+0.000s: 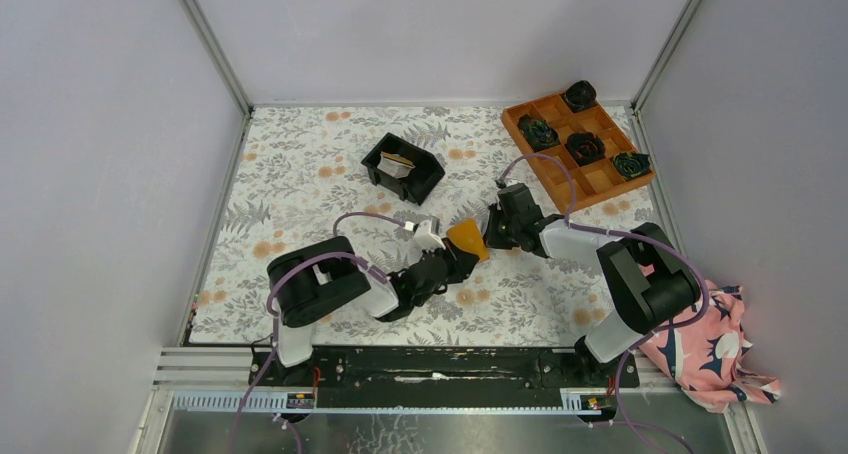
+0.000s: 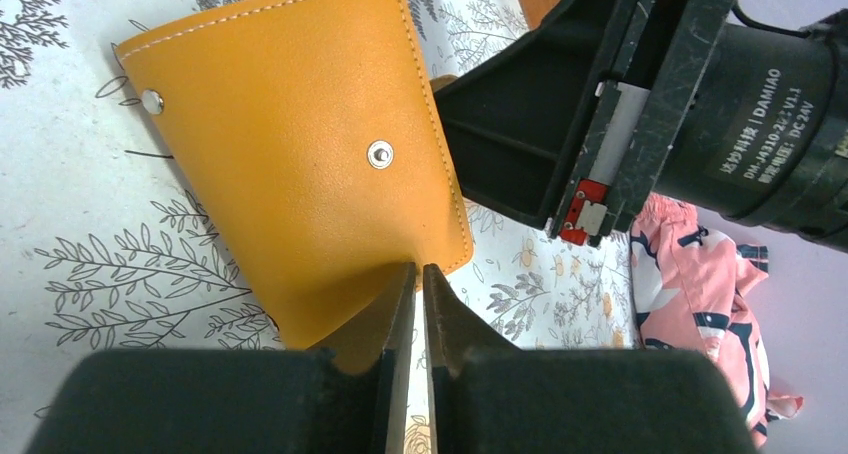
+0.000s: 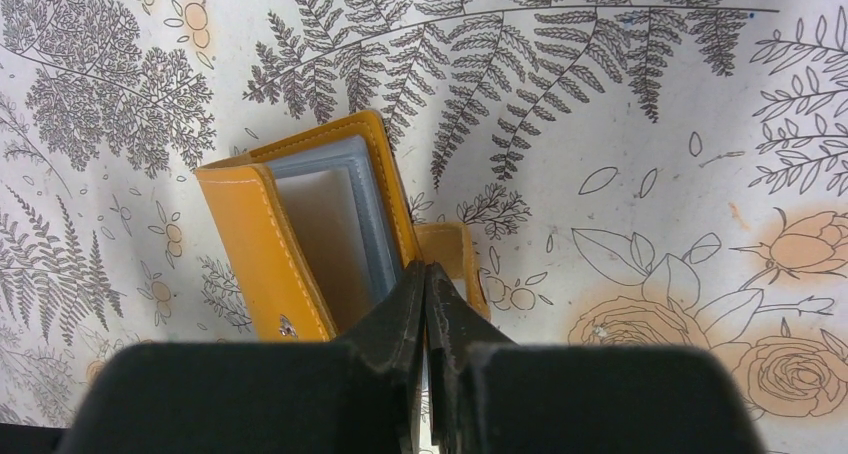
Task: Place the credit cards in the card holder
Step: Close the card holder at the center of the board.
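Left gripper (image 2: pixel 420 270), right gripper (image 3: pixel 427 268) on card holder (image 2: pixel 290 164); cards (image 1: pixel 397 164) in bin (image 1: pixel 428 181)

Centre: the left gripper (image 1: pixel 458 261) and right gripper (image 1: pixel 490 234) crowd tip to tip, only the right one clamped on the card holder (image 1: pixel 466 237); you get no way between them.
Far side: the black bin (image 1: pixel 432 180) stands well apart, with open tablecloth (image 1: pixel 300 164) around it.
Far right corner: the orange compartment tray (image 1: pixel 597 177) fills it.
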You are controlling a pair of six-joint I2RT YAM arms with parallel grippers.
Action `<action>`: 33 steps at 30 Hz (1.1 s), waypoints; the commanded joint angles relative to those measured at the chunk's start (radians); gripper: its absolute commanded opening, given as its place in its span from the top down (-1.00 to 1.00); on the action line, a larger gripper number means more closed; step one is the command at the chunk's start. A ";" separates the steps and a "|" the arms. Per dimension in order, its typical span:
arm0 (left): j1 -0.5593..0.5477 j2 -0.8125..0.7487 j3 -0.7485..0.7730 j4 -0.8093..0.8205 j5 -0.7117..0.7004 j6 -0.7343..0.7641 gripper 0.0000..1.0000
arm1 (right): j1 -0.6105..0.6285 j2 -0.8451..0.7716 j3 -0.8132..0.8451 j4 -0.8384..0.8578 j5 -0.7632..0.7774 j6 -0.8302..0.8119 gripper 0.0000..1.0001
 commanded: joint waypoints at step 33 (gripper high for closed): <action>0.002 0.119 0.222 -0.319 -0.123 -0.050 0.69 | -0.012 -0.200 0.041 -0.175 0.222 -0.074 0.35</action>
